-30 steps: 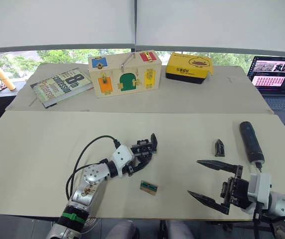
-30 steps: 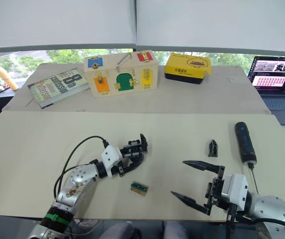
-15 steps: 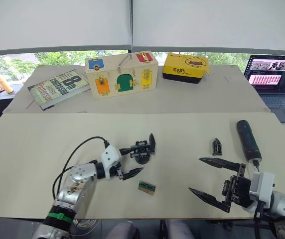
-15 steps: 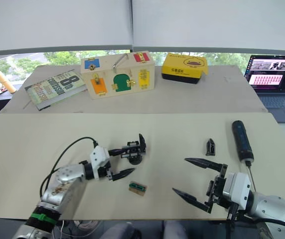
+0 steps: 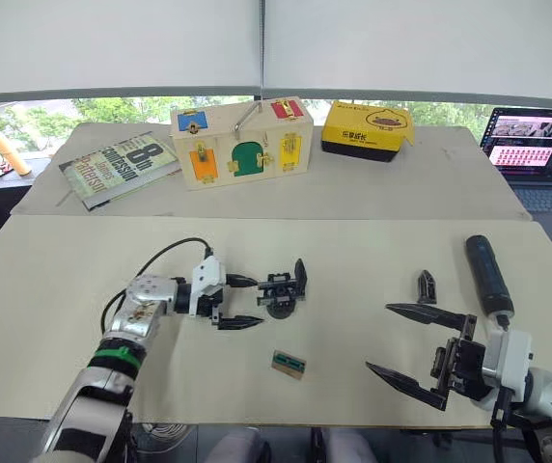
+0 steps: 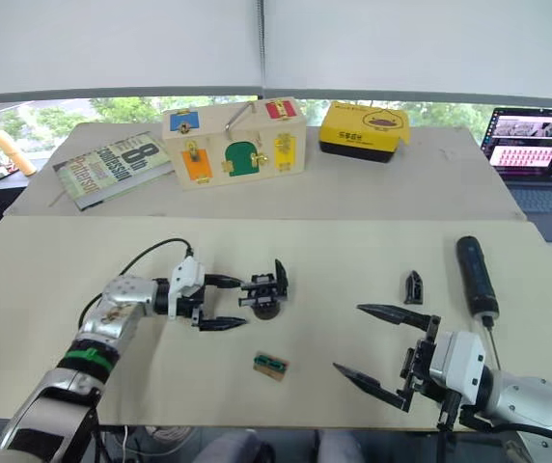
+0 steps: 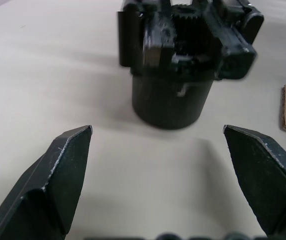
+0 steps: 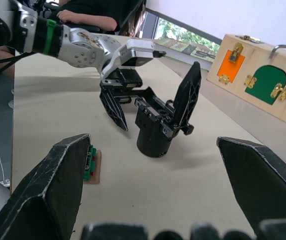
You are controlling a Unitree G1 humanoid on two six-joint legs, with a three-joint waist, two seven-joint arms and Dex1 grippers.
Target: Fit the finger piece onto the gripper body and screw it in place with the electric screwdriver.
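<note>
The gripper body point(image 5: 283, 293) stands on its rounded base on the beige table point(image 5: 83, 270), its black pointed finger sticking up; it also fills the middle of the left wrist view, gripper body point(image 7: 178, 75). My left gripper point(image 5: 242, 301) is open just left of it, not touching. The finger piece point(image 5: 425, 285) lies to the right, and the electric screwdriver point(image 5: 486, 277) rests beyond it, bit end toward me. My right gripper point(image 5: 403, 347) is open near the front edge, short of both.
A small green-and-tan rectangle point(image 5: 288, 363) lies in front of the gripper body. At the back stand a book point(image 5: 119, 166), a wooden latch box point(image 5: 242, 142), a yellow case point(image 5: 366, 129) and a laptop point(image 5: 535, 145). A seated person point(image 8: 90, 12) is across from the right wrist.
My left gripper let go of the gripper body, opened and drew back to the left; the body now stands free. The right gripper has barely moved.
</note>
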